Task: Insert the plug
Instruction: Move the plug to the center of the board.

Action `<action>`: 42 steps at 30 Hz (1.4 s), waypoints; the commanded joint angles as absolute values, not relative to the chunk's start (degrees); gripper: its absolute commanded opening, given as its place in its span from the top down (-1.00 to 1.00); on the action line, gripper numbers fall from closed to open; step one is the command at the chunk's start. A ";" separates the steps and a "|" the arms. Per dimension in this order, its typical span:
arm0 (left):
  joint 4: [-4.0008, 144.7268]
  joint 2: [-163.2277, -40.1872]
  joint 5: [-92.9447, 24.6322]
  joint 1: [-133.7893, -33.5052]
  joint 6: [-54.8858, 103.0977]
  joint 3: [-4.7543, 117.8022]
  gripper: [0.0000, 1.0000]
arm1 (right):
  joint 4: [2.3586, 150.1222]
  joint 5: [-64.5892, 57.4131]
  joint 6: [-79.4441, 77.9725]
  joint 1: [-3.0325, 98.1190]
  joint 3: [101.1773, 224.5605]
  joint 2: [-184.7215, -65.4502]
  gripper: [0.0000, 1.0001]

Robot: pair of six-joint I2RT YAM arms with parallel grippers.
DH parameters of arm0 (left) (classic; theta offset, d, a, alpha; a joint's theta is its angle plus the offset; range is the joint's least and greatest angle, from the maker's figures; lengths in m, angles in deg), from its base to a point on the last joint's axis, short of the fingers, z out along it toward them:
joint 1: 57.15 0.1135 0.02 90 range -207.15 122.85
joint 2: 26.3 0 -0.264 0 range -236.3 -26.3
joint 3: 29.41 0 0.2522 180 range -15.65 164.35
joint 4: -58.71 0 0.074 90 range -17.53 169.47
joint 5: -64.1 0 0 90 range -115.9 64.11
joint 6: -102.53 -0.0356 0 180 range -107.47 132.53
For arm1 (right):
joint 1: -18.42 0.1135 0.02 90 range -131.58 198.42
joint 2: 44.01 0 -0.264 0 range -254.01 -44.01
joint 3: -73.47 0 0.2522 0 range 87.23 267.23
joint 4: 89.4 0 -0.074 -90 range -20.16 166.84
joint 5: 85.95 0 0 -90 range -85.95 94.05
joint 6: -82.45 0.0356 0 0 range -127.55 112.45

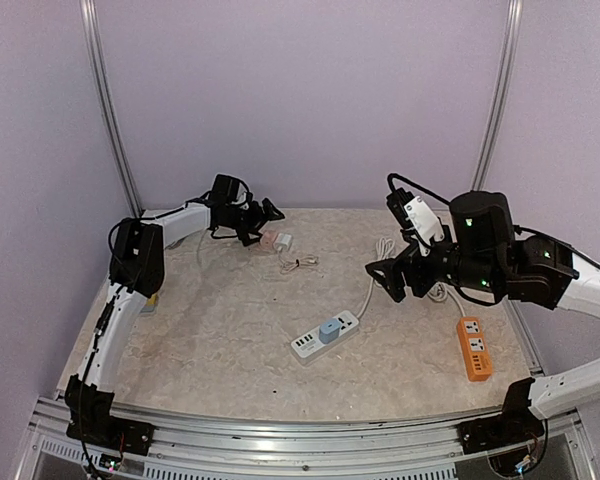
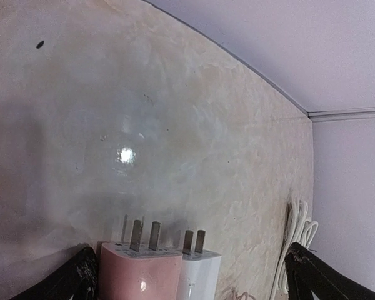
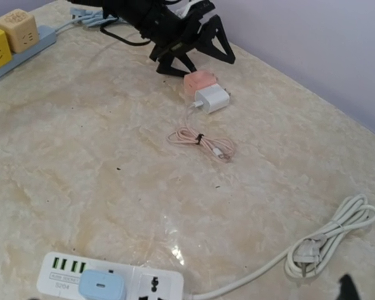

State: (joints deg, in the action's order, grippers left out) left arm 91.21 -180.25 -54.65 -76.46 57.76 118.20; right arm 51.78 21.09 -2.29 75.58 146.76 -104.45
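1. Pink plug (image 2: 140, 272) lay touching a white plug (image 2: 197, 272), far-left on the table (image 1: 230, 330), well apart from the strip (image 1: 325, 335).
2. I noted the left gripper (image 1: 263, 215) spread wide, flanking both plugs.
3. I noted the right gripper spread wide too.

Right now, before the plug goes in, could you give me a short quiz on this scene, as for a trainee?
1. True or false: the blue adapter already sits in the white power strip.
2. In the left wrist view, what stands between the fingers of the open left tool?
A. a yellow cube
B. a pink charger and a white charger
C. a coiled white cord
3. Fill in: the small strip, far right in the top view, is coloured ____.

Key: 1 true; 2 B; 3 orange.
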 commanded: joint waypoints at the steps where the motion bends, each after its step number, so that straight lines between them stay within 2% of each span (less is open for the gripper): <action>1: 89.88 -182.72 -58.03 -78.36 58.23 116.97 -0.98 | 50.95 21.57 -1.84 76.29 148.21 -104.64 -0.98; 17: 87.85 -182.20 -59.78 -83.11 59.97 116.28 -0.97 | 49.72 23.10 -1.93 76.95 149.36 -103.14 -0.99; 28: 84.61 -184.23 -59.67 -89.14 62.96 116.76 -0.97 | 50.05 26.66 0.80 76.91 145.99 -97.78 -1.00; 33: 84.04 -185.41 -60.15 -91.07 62.95 116.69 -0.97 | 53.84 28.61 3.37 76.87 140.38 -94.48 -0.99; 38: 82.85 -184.92 -60.07 -91.69 63.56 115.36 -0.98 | 58.02 35.52 6.58 76.48 136.23 -93.33 -0.99; 42: 80.17 -181.14 -59.29 -90.64 64.18 110.30 -0.98 | 59.71 40.86 7.92 73.52 136.17 -97.61 -1.00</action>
State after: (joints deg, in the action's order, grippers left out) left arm 80.06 -182.28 -59.89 -91.19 63.18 115.99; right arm 55.75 34.14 5.25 75.85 136.69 -94.51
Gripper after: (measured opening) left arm 0.988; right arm 0.997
